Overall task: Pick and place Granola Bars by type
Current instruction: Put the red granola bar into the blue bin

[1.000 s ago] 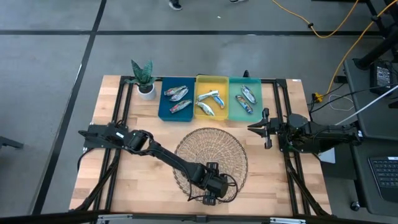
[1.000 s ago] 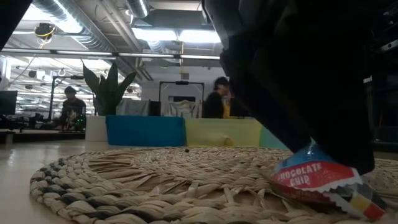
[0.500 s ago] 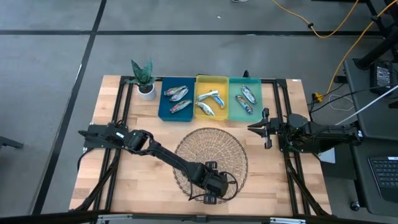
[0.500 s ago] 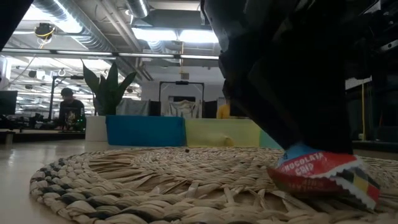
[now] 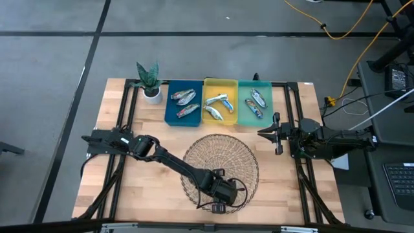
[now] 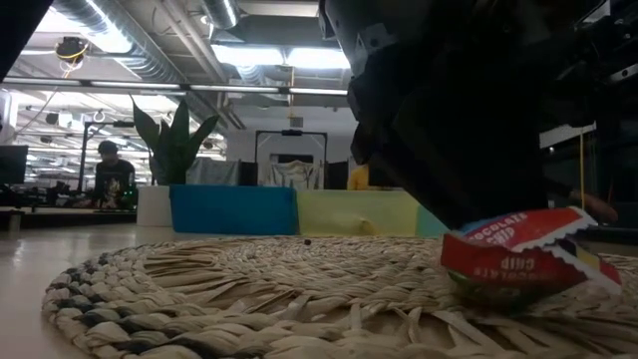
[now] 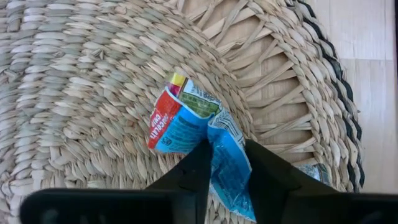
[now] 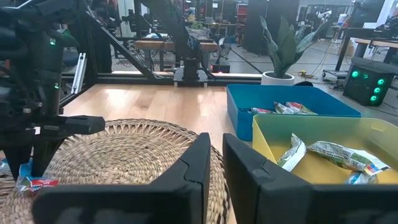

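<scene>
The left claw (image 7: 225,163) pinches a blue-and-red granola bar (image 7: 196,134) at the wicker basket's (image 5: 220,155) near edge; the right claw (image 5: 270,134), closed and empty, waits beside the basket.

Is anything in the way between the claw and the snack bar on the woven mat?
No. The left claw already pinches the red and blue granola bar on the wicker basket. Nothing sits between them. The right claw waits beside the basket.
</scene>
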`<state>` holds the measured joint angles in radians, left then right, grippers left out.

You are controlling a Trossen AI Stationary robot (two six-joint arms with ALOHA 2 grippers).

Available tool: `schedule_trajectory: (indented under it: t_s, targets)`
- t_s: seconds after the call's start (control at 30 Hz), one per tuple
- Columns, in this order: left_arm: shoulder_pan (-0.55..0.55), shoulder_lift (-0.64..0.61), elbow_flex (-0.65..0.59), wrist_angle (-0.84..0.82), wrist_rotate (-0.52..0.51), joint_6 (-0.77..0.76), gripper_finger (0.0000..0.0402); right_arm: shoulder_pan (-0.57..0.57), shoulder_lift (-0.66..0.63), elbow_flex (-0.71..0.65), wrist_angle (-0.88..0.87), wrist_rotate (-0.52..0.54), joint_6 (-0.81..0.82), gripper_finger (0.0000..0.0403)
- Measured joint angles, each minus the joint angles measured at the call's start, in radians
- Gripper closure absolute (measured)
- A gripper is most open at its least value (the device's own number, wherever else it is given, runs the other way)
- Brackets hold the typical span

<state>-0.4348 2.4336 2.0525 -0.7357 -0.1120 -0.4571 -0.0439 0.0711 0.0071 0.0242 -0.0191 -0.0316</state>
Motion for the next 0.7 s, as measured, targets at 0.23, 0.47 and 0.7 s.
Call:
schedule_trajectory:
  t_s: [0.23, 0.47, 0.7]
  targets:
    - [-0.003, -0.004, 0.057, -0.068, 0.005, 0.002, 0.0347, 0.000, 0.000, 0.000, 0.000, 0.000, 0.000, 0.0354]
    - [-0.002, -0.018, 0.114, -0.114, -0.041, 0.022, 0.0348, 0.000, 0.000, 0.000, 0.000, 0.000, 0.000, 0.0354]
    - [-0.002, -0.020, 0.147, -0.163, -0.044, 0.048, 0.0350, 0.000, 0.000, 0.000, 0.000, 0.000, 0.000, 0.0354]
